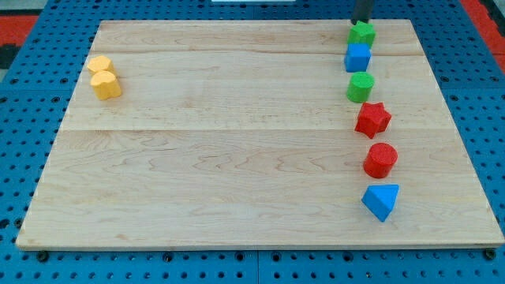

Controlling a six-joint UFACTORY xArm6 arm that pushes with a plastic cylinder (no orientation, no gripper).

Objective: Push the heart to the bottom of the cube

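Note:
The blue cube (357,57) sits near the view's top right, in a column of blocks. Two yellow blocks sit close together at the view's upper left: the lower one (106,84) looks like a heart, the upper one (99,64) looks like a hexagon. My rod enters at the view's top edge. My tip (360,22) is just above a green block (362,33), which touches the cube's top side. The tip is far right of the yellow blocks.
Below the cube, going down the right side, are a green cylinder (360,86), a red star (372,119), a red cylinder (380,159) and a blue triangle (381,200). The wooden board (221,158) lies on a blue pegboard.

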